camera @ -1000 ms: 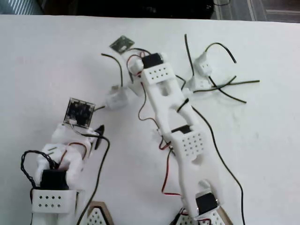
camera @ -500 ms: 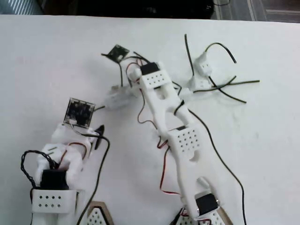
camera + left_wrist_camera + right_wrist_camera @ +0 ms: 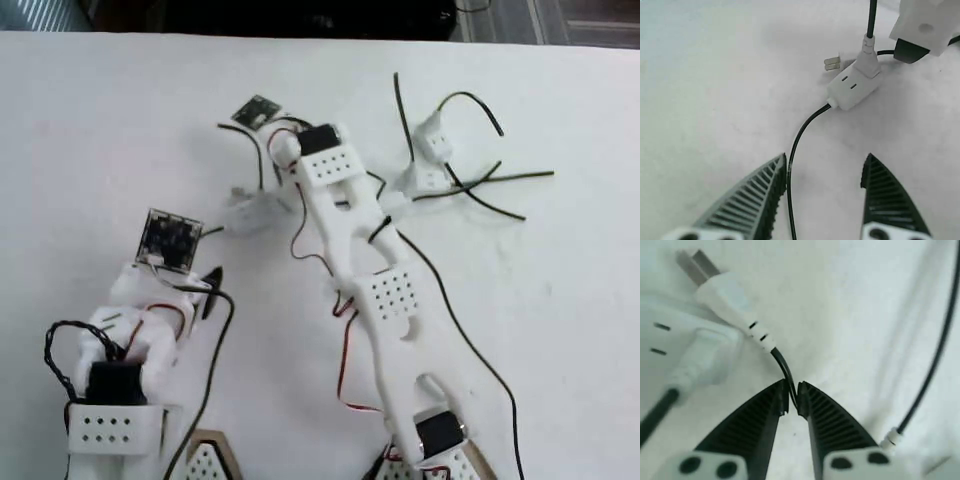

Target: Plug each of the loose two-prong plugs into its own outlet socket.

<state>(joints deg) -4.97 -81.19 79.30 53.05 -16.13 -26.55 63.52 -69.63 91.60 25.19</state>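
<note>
your right gripper (image 3: 793, 400), at the end of an arm stretched from the near edge of the white tabletop (image 3: 100, 120) toward its middle, has its two ribbed fingers pressed together on the black cord (image 3: 782, 365) of a loose two-prong plug (image 3: 725, 292), pinching it just behind the strain relief. the plug lies flat on the tabletop with its prongs bare, not yet plugged in. its white body lies against a white outlet socket (image 3: 852, 87), and two of the socket's slots show on its upper face. socket and plug rest a little left of the tabletop's centre, between the two arms. your left gripper (image 3: 822, 195) hangs over the tabletop toward the near left corner, its fingers spread wide and holding nothing, well apart from the socket. the socket's own lead (image 3: 797, 135), also black, runs from the block across the tabletop and passes between those spread fingers, close to one of them; whether it touches cannot be told. toward the far edge, right of centre, another pair of white fittings (image 3: 433, 143) lies among a tangle of black cords (image 3: 490, 185), well apart from both grippers.
</note>
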